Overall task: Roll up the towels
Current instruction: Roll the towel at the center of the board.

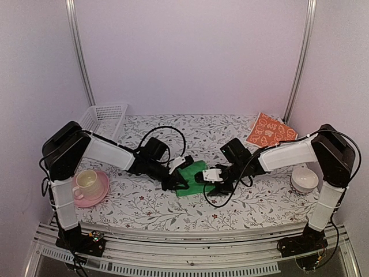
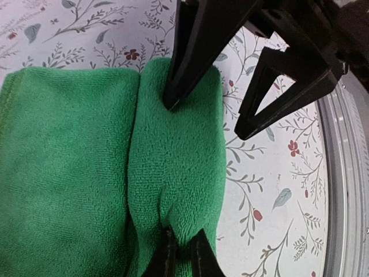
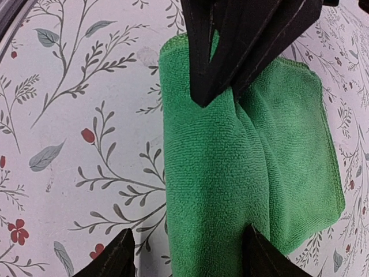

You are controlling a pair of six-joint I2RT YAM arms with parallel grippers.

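Floral table (image 1: 150,213), pale walls (image 1: 190,57): green towel (image 1: 193,172) lies half-rolled.
Left gripper (image 2: 183,236) pinches its fold; right gripper (image 3: 187,231) gapes wide astride it.

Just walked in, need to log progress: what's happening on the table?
Both arms are working on the green towel in the middle. The left hand pinches one end of its partly rolled edge; the right hand straddles the other end, open. The orange towel lies untouched at the far right.

The floral table (image 1: 144,210) carried a green towel (image 1: 193,172) at centre, an orange towel (image 1: 270,131) at two o'clock, a white basket (image 1: 104,118) at ten, a pink saucer (image 1: 86,200) at nine and a white bowl (image 1: 304,180) at three.
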